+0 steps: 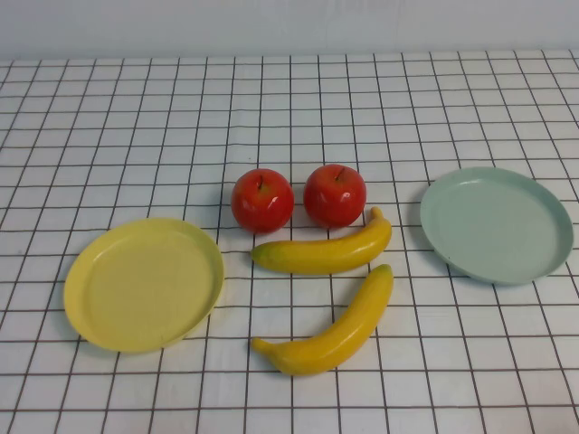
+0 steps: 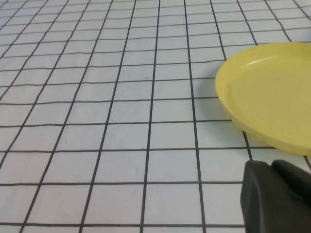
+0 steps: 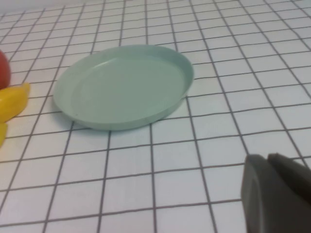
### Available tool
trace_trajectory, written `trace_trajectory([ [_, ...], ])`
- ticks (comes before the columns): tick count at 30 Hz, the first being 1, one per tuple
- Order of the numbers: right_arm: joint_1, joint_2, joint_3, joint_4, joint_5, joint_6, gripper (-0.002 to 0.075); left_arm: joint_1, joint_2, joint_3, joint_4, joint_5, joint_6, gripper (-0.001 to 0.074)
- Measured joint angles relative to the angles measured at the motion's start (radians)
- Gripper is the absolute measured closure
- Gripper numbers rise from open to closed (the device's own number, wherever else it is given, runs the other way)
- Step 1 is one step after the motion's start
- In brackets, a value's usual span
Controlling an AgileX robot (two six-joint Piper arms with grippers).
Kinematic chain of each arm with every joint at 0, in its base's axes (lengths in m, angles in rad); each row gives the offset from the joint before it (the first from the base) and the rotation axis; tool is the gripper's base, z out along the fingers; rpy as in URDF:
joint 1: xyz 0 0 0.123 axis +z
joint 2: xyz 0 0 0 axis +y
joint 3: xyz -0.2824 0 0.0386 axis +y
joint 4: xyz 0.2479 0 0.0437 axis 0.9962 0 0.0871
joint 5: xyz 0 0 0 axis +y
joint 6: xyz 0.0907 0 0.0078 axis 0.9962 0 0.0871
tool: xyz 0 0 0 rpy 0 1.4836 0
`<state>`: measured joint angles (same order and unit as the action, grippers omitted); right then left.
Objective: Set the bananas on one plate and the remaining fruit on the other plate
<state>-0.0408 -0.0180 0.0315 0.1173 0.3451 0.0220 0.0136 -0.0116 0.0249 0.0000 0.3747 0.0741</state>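
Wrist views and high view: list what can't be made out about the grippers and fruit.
- Left gripper: only a dark corner shows in the left wrist view, cut by the frame edge; absent from the high view.
- Right gripper: same in the right wrist view.
- Apples: right wrist view shows only a red sliver at the edge.
- Bananas: only tips there.

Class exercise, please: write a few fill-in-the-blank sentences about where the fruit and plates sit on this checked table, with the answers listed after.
1. The number of fruits lying on the yellow plate is ____.
2. The two apples sit on the far side of the ____.
3. The green plate lies on the robot's ____ side.
4. The left gripper hangs nearest the plate coloured ____; the right gripper is near the other.

Answers: zero; bananas; right; yellow
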Motion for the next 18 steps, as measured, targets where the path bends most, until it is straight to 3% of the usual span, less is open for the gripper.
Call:
trace_trajectory([
  [7, -0.024, 0.0, 0.0, 0.0, 0.0, 0.0, 0.0742, 0.0, 0.0, 0.0, 0.0, 0.0, 0.0, 0.0738],
  [18, 0.097, 0.0, 0.0, 0.0, 0.0, 0.0, 0.0742, 0.0, 0.0, 0.0, 0.0, 0.0, 0.0, 0.0738],
])
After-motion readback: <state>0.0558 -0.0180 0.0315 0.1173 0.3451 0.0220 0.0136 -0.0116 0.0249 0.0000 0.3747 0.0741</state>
